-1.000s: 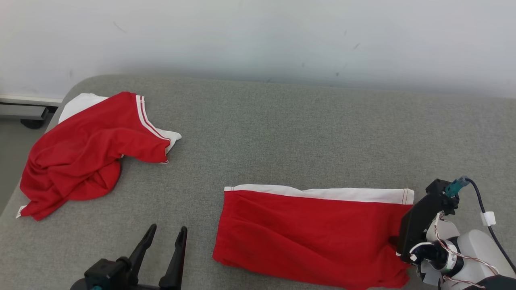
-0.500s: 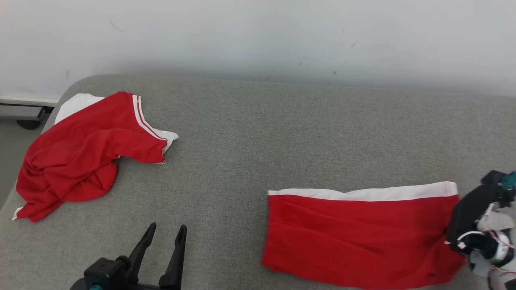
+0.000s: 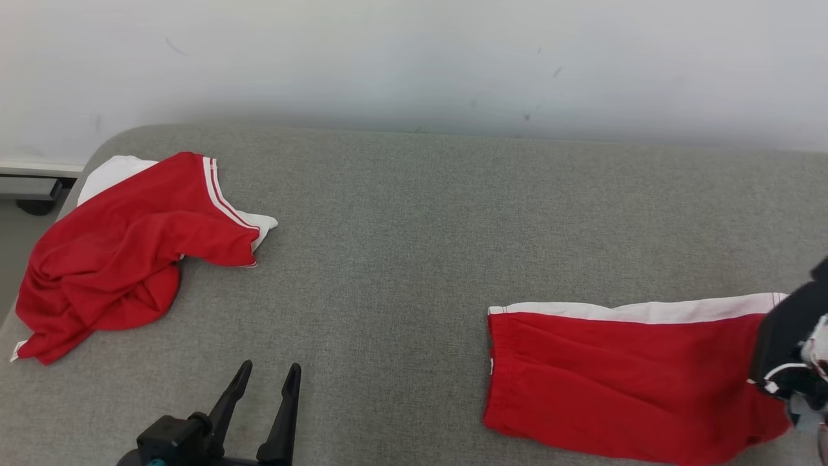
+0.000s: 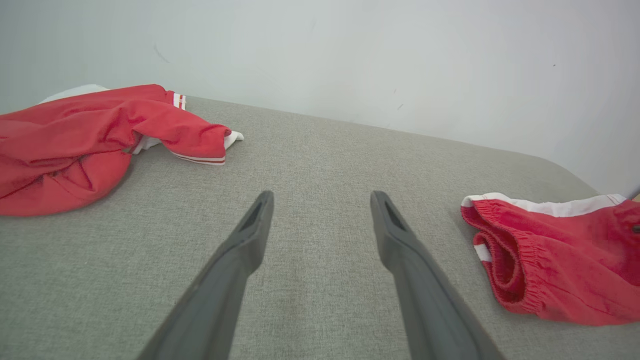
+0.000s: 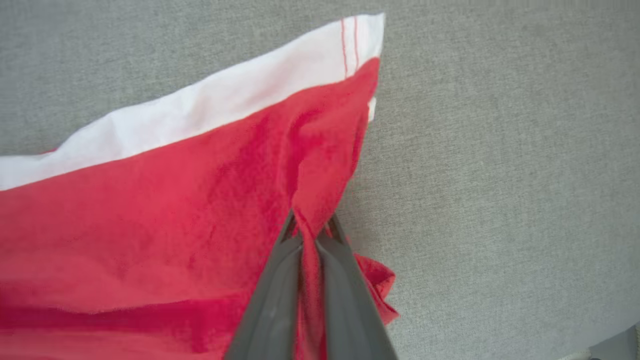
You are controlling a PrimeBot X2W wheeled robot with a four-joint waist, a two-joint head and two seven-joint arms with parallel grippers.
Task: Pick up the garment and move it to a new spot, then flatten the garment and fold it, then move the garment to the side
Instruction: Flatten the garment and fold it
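Your right gripper (image 5: 310, 232) had its two dark fingers pressed together on a pinch of red cloth, so the jaws were closed on the folded red shorts (image 3: 621, 382). In the right wrist view the fabric ran up between the fingertips as a narrow pleat, drawn taut from the right-hand edge of the shorts, and a small tuft of red stuck out just beside the right finger. The grip sat on the red part, below the corner where the white band ended in its two red stitch lines.

The shorts lay on the right part of the grey padded surface (image 3: 414, 213), near its front edge, with the white band along their far side and the elastic waistband opening facing left. Apart from the pinched edge, they rested flat on the padding.

Your left gripper (image 3: 270, 366) stood at the front left with its jaws spread wide and empty. Its fingers pointed toward the white wall (image 3: 414, 58), and in the left wrist view they hung over bare grey padding, well apart from the shorts.

A crumpled red garment with white trim (image 3: 123, 259) lay at the far left of the surface, well apart from both grippers.
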